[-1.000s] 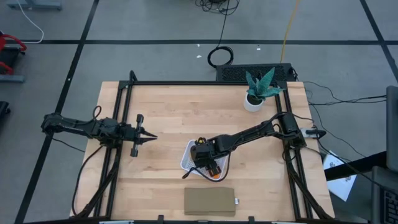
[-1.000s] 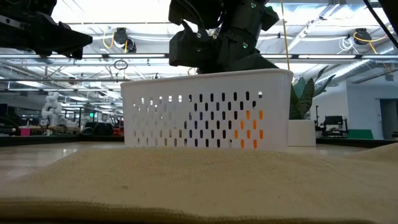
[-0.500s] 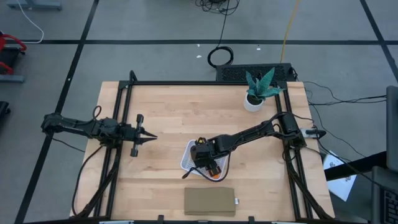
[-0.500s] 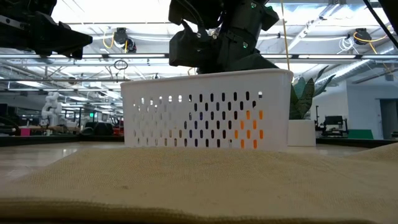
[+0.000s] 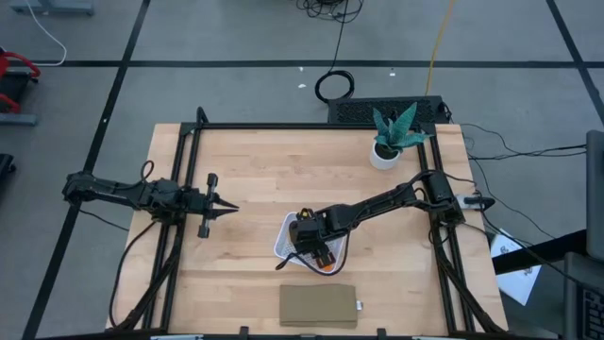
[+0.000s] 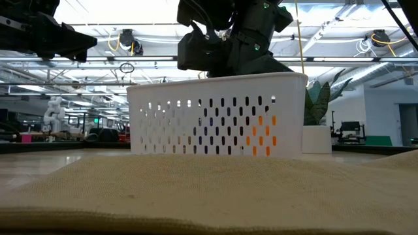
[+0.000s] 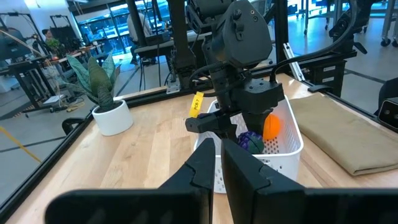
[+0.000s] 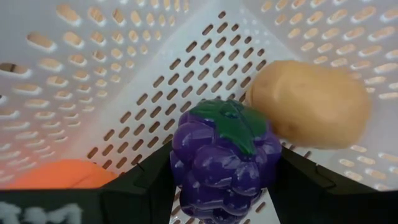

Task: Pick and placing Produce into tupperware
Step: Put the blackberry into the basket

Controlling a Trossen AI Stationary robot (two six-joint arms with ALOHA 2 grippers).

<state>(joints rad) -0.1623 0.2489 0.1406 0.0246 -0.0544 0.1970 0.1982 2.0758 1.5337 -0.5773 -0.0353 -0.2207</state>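
My right pincer [image 8: 224,193] sits low inside the white perforated plastic tupperware [image 5: 286,236] on the desk, its fingers spread round the purple plastic grape bunch [image 8: 222,158]. The tan potato-like piece [image 8: 311,104] and bright orange piece [image 8: 56,174] already lie inside; only letting go remains, I judge. My left pincer [image 5: 229,210] waits pinched together, well apart.
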